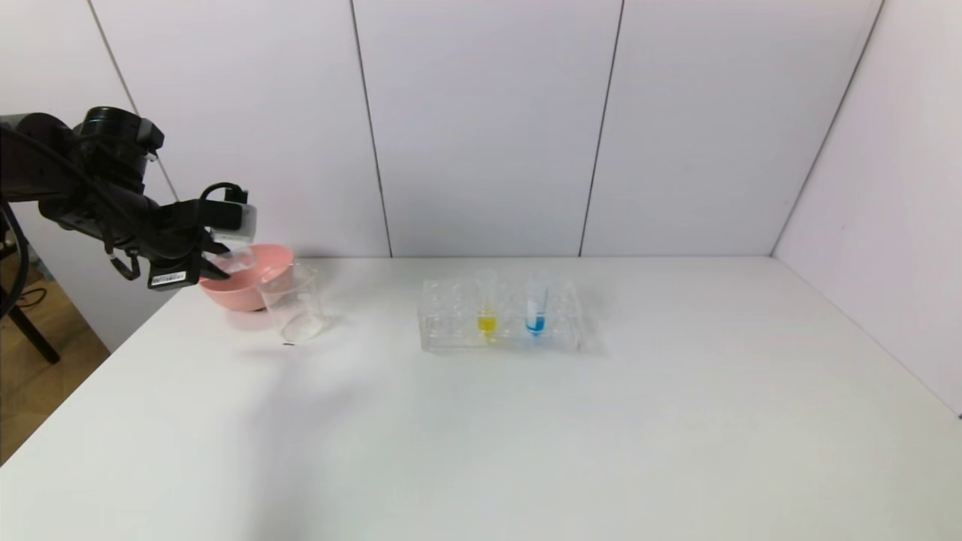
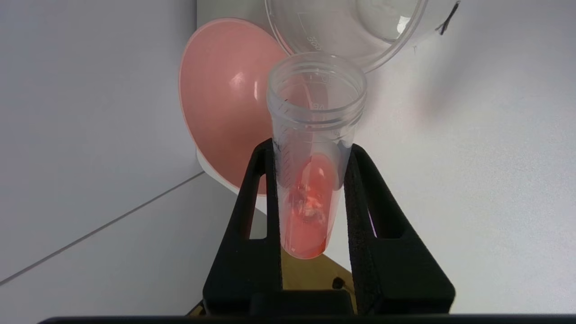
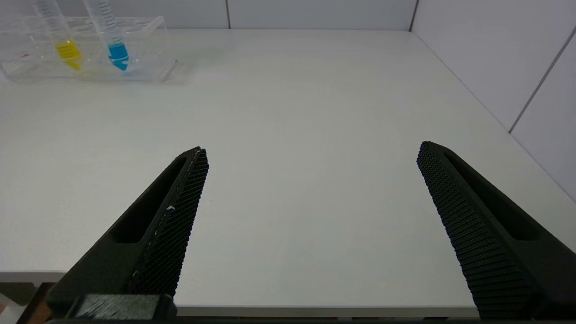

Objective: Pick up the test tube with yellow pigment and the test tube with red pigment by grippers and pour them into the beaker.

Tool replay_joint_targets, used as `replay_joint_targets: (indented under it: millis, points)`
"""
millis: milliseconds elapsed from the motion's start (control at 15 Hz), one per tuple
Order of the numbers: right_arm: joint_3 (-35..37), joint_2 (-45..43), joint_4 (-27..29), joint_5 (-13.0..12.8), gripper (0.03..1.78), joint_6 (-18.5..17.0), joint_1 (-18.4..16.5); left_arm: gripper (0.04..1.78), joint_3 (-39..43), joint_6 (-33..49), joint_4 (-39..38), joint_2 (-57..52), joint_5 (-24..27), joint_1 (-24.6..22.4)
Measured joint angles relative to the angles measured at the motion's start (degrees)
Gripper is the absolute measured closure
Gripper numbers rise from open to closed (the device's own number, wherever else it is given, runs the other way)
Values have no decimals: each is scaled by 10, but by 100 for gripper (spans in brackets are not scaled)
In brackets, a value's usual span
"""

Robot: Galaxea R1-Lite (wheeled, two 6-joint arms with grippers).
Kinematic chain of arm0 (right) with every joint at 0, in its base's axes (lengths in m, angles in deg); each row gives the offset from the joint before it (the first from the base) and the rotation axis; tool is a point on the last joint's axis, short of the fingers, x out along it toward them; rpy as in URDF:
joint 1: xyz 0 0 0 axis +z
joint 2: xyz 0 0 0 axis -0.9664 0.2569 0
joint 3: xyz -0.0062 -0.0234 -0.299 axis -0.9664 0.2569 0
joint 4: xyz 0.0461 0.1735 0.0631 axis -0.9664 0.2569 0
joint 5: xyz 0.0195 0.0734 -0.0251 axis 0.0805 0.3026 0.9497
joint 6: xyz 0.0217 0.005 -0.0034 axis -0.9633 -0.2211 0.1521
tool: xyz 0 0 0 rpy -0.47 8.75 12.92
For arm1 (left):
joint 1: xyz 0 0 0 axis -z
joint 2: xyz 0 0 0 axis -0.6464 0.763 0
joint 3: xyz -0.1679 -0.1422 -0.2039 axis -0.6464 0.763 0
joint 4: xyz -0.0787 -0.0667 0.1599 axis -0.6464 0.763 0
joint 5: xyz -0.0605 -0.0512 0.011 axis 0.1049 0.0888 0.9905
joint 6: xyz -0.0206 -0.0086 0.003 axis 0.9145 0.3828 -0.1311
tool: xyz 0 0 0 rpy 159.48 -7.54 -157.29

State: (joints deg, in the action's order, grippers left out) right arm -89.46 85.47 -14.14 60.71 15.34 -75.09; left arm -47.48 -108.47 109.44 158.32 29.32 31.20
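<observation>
Left hand point(image 2: 310, 193) clamped on test tube with red pigment point(image 2: 310, 180); tube mouth aimed toward beaker point(image 1: 294, 303) just beyond, pink bowl point(image 1: 252, 282) beside. Right hand point(image 3: 310, 225) open, idle.

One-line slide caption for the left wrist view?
Left hand grips the red-pigment tube, its mouth aimed at the beaker beside the pink bowl.

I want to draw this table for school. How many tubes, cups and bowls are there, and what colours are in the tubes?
Clear tube with red liquid: 1
Clear tube with yellow liquid: 1
Clear tube with blue liquid: 1
Clear plastic beaker: 1
Pink round bowl: 1
Clear tube rack: 1
Total: 6
</observation>
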Motion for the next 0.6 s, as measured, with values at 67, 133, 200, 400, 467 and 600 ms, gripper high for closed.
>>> replay_joint_targets:
  millis: [67,133,200,400,467,600]
  points:
    - [0,0,0,0,11,0,0,139,-6,-1,9,1,-12,1]
    - [0,0,0,0,11,0,0,139,-11,-7,17,3,-26,4]
    - [0,0,0,0,11,0,0,139,-16,-15,23,4,-35,6]
    - [0,0,0,0,11,0,0,139,-26,-21,28,9,-53,13]
    - [0,0,0,0,11,0,0,139,-29,-25,28,10,-59,15]
    - [0,0,0,0,11,0,0,139,-33,-29,28,14,-69,20]
